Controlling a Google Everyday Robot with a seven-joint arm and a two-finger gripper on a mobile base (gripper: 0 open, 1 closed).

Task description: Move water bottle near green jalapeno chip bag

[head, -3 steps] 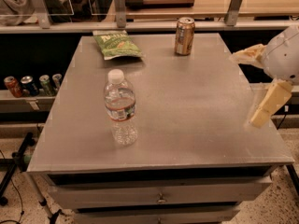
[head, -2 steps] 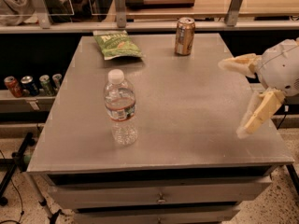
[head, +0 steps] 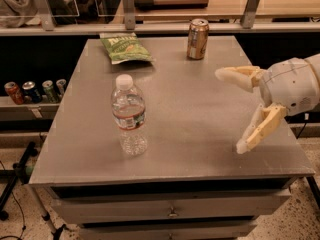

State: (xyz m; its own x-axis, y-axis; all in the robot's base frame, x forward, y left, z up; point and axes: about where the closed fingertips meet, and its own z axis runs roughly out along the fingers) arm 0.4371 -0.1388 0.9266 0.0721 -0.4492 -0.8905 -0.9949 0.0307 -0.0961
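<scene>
The water bottle (head: 129, 116) stands upright on the front left part of the grey table (head: 195, 109); it is clear and ribbed, with a white cap and a white-and-red label band. The green jalapeno chip bag (head: 124, 47) lies flat at the table's back left, well behind the bottle. My gripper (head: 231, 110) comes in from the right over the table's right side, its two pale fingers spread wide, open and empty. It is far to the right of the bottle.
A gold-brown drink can (head: 197, 39) stands at the back of the table, right of the chip bag. Several small cans (head: 33, 91) sit on a low shelf to the left. A railing and a wooden counter run behind the table. Drawers are below the tabletop.
My gripper has moved left from the table's right edge to over the tabletop, towards the bottle. The bottle, bag and can have not moved.
</scene>
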